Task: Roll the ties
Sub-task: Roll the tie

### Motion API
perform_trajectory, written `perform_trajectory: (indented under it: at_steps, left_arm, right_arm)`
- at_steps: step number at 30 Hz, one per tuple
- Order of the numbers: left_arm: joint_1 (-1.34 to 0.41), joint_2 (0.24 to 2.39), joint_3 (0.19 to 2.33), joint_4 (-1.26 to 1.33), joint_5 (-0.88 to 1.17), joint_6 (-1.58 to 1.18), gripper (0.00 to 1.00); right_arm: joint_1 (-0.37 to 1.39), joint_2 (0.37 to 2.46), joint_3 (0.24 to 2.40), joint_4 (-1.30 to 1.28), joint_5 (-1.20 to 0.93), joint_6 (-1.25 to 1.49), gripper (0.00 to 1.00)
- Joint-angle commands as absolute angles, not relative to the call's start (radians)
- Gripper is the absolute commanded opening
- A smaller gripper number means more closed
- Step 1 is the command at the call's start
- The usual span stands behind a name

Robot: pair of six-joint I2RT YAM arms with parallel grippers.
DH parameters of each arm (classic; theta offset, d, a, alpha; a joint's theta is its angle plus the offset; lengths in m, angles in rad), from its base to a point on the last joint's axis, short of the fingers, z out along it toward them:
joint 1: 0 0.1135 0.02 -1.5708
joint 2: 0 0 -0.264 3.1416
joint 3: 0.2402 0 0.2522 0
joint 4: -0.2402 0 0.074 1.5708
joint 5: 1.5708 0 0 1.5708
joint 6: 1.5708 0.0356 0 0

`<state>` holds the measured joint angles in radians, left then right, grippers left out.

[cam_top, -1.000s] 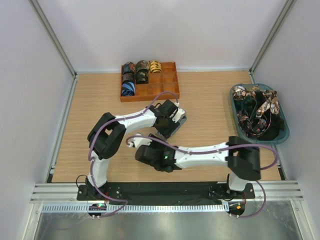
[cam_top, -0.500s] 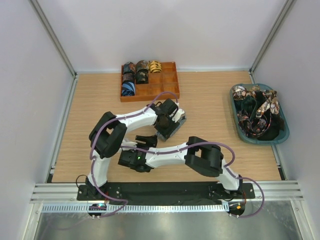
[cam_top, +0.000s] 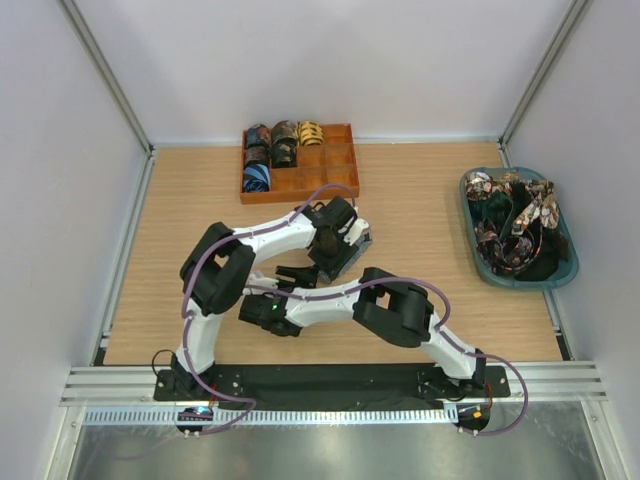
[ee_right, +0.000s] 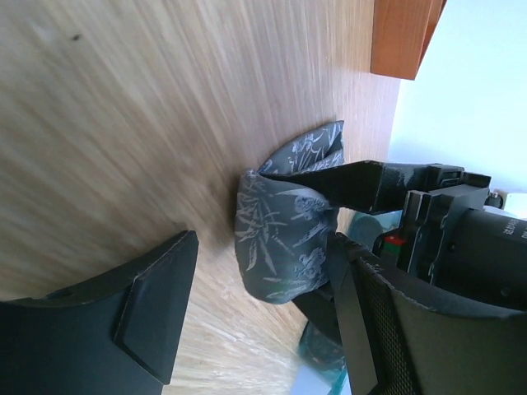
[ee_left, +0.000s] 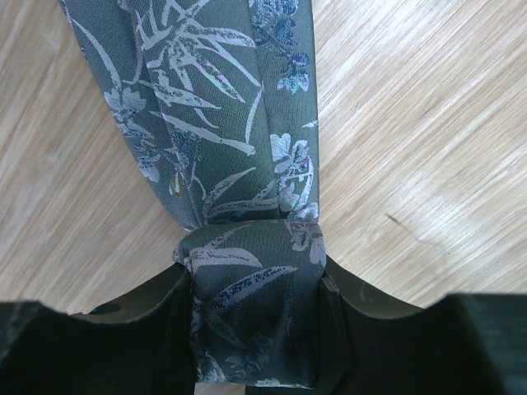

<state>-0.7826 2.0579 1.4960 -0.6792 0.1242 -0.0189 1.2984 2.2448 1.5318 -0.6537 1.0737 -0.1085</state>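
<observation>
Two pairs: left fingers (ee_left: 123, 337) half-shut around grey-blue tie (ee_left: 247, 148), right fingers (ee_right: 156, 313) wide apart, empty, near it.

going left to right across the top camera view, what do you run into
rolled ties in the wooden tray -> left gripper clamped on a grey tie -> basket of loose ties

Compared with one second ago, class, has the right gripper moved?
Yes. The right gripper has come down and turned, unlike the green basket at the right edge of the top view, which has stayed put.
</observation>
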Motion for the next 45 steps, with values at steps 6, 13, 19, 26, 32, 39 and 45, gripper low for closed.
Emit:
perform_trajectory:
  at_steps: [6, 13, 19, 26, 32, 39, 45]
  left_arm:
    - [-0.778, 2.135, 1.48, -0.848, 0.166, -0.031, 0.34]
    - [-0.775, 2.148, 1.485, -0.862, 0.161, -0.029, 0.34]
    - [-0.77, 2.146, 1.491, -0.876, 0.164, -0.028, 0.34]
    - [-0.764, 2.132, 1.497, -0.9, 0.173, -0.031, 0.33]
    - [-0.762, 2.128, 1.505, -0.92, 0.166, -0.037, 0.33]
    - [-0.762, 2.123, 1.5, -0.902, 0.164, -0.035, 0.36]
    - [-0.755, 2.089, 1.505, -0.859, 0.183, -0.04, 0.54]
  right_arm:
    - [1.253, 2.279, 1.526, -0.643, 1.092, -0.101, 0.76]
    - [1.223, 2.336, 1.509, -0.638, 1.132, -0.092, 0.77]
    - [1.22, 2.367, 1.494, -0.65, 1.167, -0.069, 0.71]
    - [1.207, 2.387, 1.477, -0.67, 1.187, -0.041, 0.66]
    - [1.186, 2.421, 1.496, -0.703, 1.177, -0.014, 0.63]
    - [1.183, 2.405, 1.511, -0.727, 1.131, 0.038, 0.38]
    - [1.196, 2.375, 1.519, -0.722, 1.094, 0.043, 0.35]
